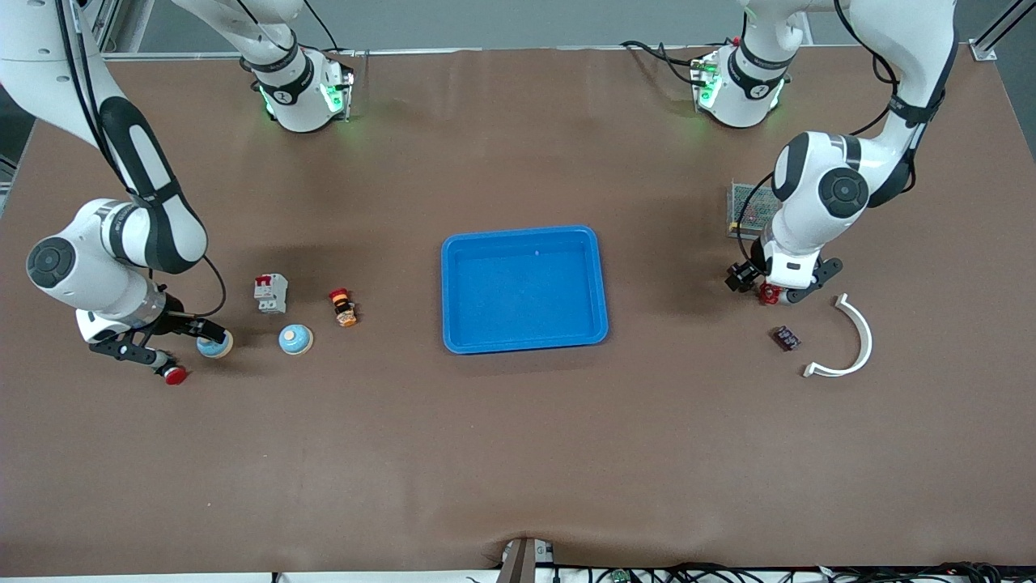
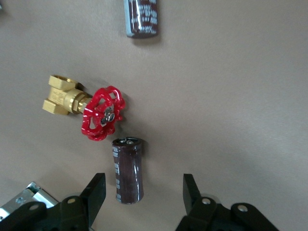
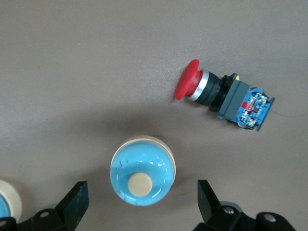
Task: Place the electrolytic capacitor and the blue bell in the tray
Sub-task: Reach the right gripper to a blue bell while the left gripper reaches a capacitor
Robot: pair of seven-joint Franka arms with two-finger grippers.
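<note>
A brown tabletop (image 1: pixel 518 453) carries everything. My right pincer (image 3: pixel 142 204) hangs spread over the glossy blue dome-shaped bell (image 3: pixel 143 176); my left pincer (image 2: pixel 144 197), spread, straddles the dark brown cylindrical electrolytic capacitor (image 2: pixel 128 169). I should centre, descend, pinch squarely. The bright blue rectangular plastic tray (image 1: pixel 524 344) lies mid-table. No legible writing.

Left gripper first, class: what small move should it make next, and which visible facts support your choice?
Probably a short descent, then closing. In the left wrist view the left gripper is open, and the electrolytic capacitor lies on the table between its fingers, not yet gripped. The red-handled valve sits close to the capacitor's end, so the descent should stay straight. The blue tray holds neither part yet.
</note>
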